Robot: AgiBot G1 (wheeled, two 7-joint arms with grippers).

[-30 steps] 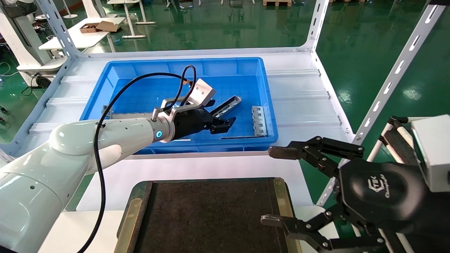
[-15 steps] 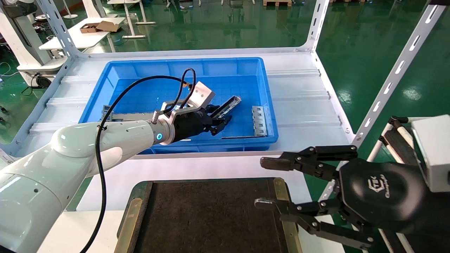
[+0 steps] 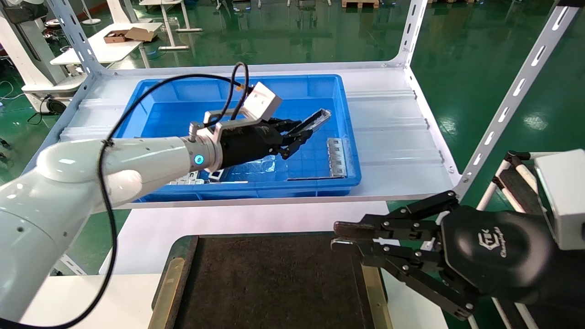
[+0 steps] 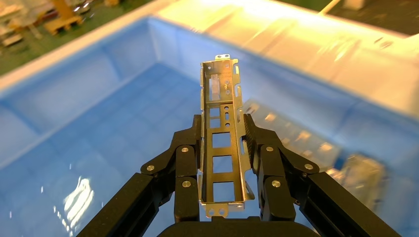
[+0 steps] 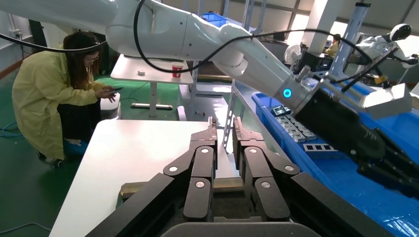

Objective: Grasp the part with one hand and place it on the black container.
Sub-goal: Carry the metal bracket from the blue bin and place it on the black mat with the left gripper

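Left tool (image 3: 299,130), clamped on the part (image 3: 315,121), holds it above the floor of the blue bin (image 3: 151,91), toward the bin's right half. Seen from the left wrist, the part (image 4: 221,138) lies lengthwise between the two black fingers (image 4: 185,168), which press against its long sides; its open trough with rectangular cutouts faces the camera and its far end projects beyond the fingertips. A ladder-like grey bar (image 3: 337,157) rests on the bin floor near the right wall, below and apart from the raised part. The bin stands on the white metal rack. Right tool (image 3: 340,235) hovers at the near right, over the right edge of the black container (image 3: 274,283); its fingers (image 5: 205,163) are drawn nearly together and grip nothing. The container lies in front of the bin, well apart from the part.
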